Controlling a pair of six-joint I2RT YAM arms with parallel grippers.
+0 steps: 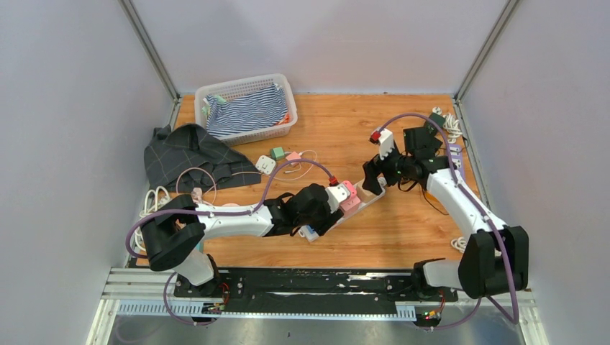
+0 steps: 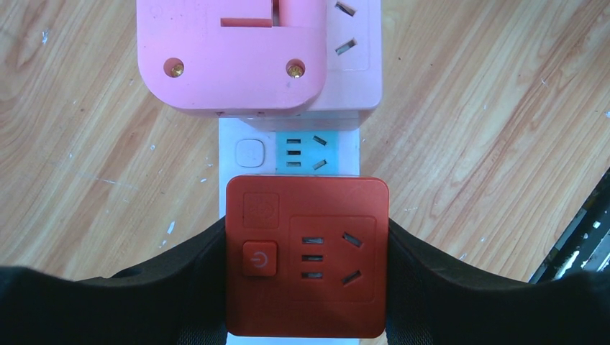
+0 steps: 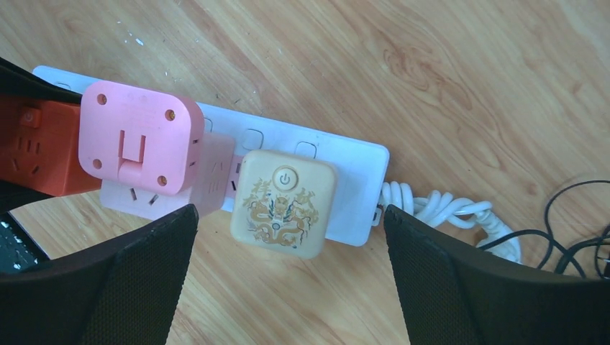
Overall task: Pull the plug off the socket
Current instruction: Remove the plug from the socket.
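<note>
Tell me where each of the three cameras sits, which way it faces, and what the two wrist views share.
Top external: above and behind the bases, looking down at the table; left arm and right arm show.
Left wrist: on the left arm, faces down at the red adapter gripped by the left tool.
Right wrist: on the right arm, faces down at the cream adapter; right tool open.
Shared: red adapter, pink adapter, power strip.

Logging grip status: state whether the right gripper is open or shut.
Open: right gripper fingers stand apart, clear of the cream plug between them.
</note>
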